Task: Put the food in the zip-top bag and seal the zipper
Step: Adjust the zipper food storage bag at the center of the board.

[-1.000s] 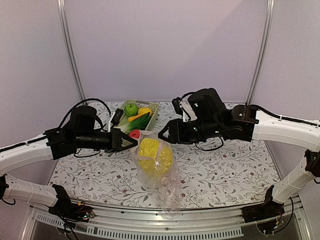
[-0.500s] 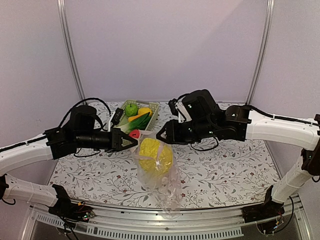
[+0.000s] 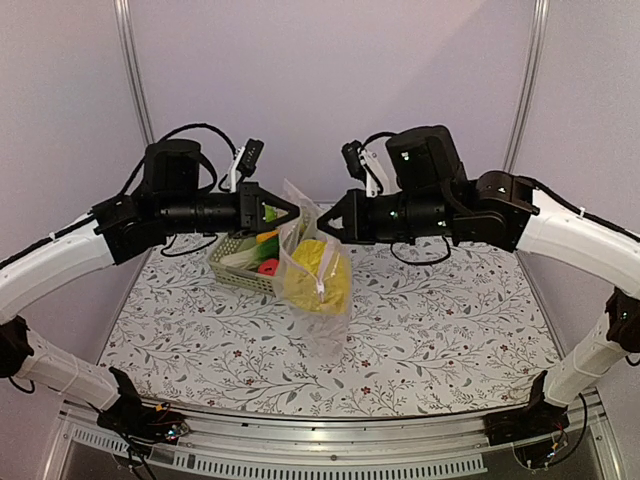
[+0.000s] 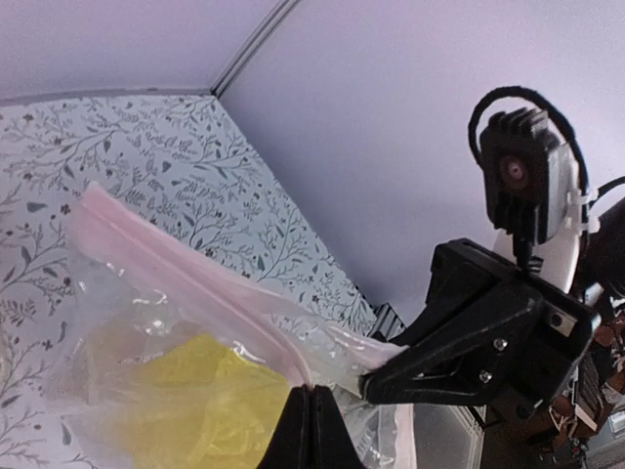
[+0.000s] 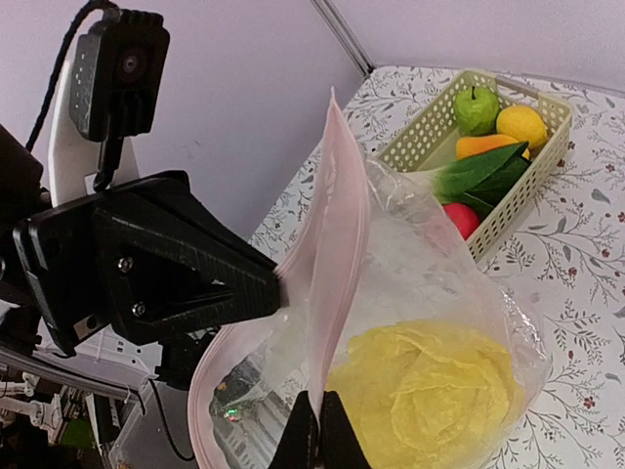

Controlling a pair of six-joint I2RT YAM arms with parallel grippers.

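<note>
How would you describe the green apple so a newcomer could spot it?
Find the pale green lattice basket on the floral table. At its end farthest from the clear bag sits the green apple, beside a yellow fruit; it alone is round and green.

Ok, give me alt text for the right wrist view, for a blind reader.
The right hand and left hand pinch opposite sides of the pink-edged mouth of the bag, which holds the cabbage. Behind, a basket holds a green apple and yellow fruit.
</note>
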